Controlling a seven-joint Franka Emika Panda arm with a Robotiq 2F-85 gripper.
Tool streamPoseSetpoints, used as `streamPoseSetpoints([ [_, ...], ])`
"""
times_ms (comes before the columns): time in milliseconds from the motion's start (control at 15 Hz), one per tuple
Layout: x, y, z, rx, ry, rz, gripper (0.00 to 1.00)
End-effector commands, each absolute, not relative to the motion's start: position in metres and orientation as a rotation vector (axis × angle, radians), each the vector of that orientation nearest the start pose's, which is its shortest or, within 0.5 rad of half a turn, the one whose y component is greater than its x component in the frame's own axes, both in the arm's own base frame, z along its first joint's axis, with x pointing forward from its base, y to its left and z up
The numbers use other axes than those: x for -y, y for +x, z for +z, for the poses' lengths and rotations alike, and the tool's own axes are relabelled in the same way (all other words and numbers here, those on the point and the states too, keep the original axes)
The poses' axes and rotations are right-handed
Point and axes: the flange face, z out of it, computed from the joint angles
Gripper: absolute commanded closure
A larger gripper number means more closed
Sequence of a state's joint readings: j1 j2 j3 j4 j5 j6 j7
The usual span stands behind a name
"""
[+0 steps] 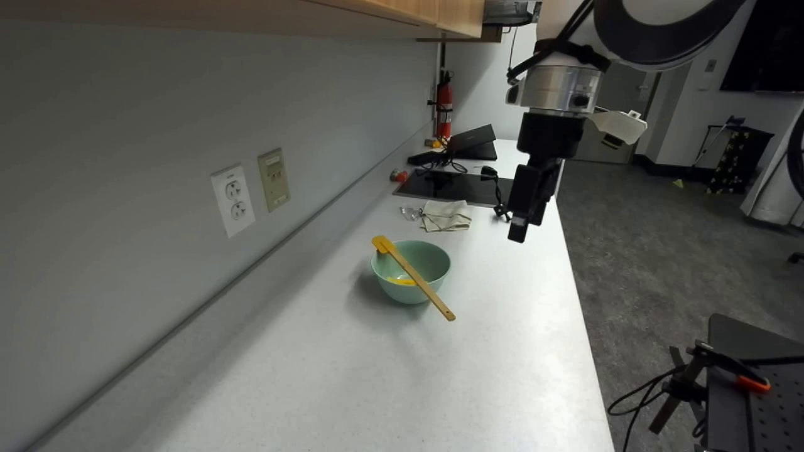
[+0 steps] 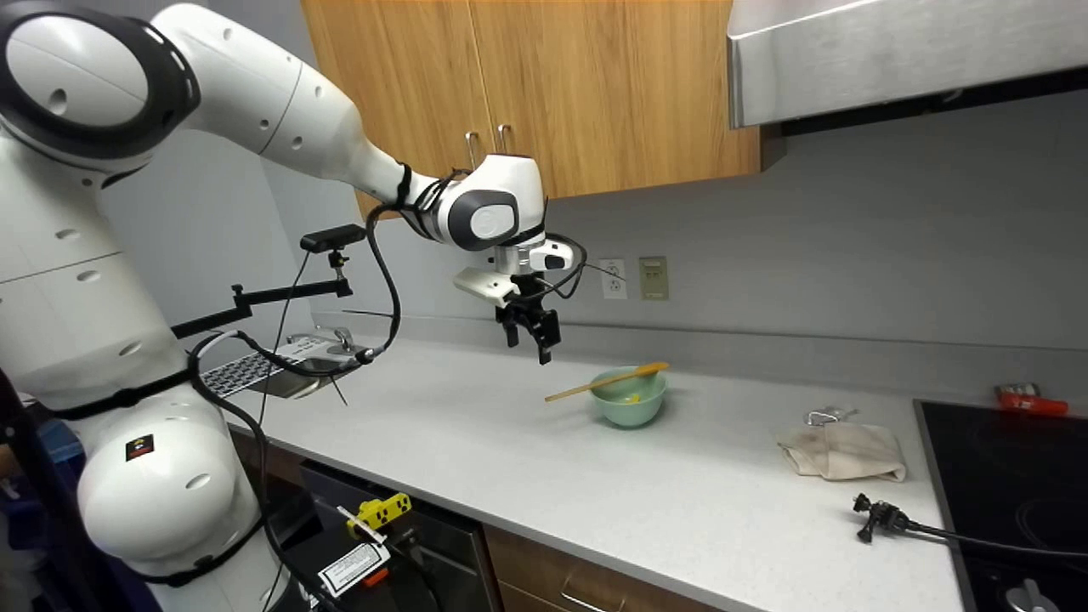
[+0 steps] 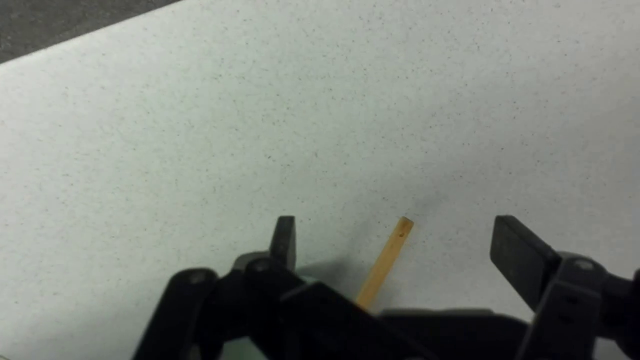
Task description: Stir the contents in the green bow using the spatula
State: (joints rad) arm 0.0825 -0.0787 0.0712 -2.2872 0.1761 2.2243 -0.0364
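The long spatula (image 1: 412,273), with a flat orange-yellow head (image 1: 382,244) and a thin light-brown handle (image 1: 433,298) that looks like wood, lies across the top of the round pale-green bowl (image 1: 405,295). If you take this bowl as the centre of a clock in an exterior view, the head reaches over the rim between ten and eleven o'clock, and the handle goes out past the rim between four and five. Inside the bowl you can see something yellow (image 1: 402,281), too small to identify. The bowl stands upright on the long white speckled countertop (image 1: 352,389). Your black two-finger gripper (image 2: 529,344) hangs above the countertop, at ten o'clock from the bowl in an exterior view, apart from the bowl and from the spatula. Its fingers (image 3: 522,260) stand wide apart; in the wrist view you see the end of the handle in the gap between them, but nearer to the countertop and not touching. In an exterior view, the white robot arm (image 2: 306,119) extends from the gripper toward half past ten. Farther from the bowl in an exterior view, a loosely folded cream-coloured cloth (image 2: 841,450) lies between three and four o'clock, and beyond it in that direction you find the flat black cooktop (image 2: 1020,484). At twelve o'clock, the white rectangular outlet (image 2: 614,287) is on the grey wall (image 2: 850,255).
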Motion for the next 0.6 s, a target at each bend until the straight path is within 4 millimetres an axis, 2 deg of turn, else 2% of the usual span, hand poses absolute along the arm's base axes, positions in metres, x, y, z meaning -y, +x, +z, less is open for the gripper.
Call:
streamPoseSetpoints([
  [0, -0.092, 0.499, 0.384, 0.154, -3.001, -0.001, 0.00],
  [133, -0.105, 0.497, 0.381, 0.193, -3.000, 0.010, 0.00],
  [333, -0.107, 0.497, 0.382, 0.199, -3.000, 0.008, 0.00],
  [533, -0.099, 0.519, 0.361, -0.012, -3.015, -0.012, 0.00],
])
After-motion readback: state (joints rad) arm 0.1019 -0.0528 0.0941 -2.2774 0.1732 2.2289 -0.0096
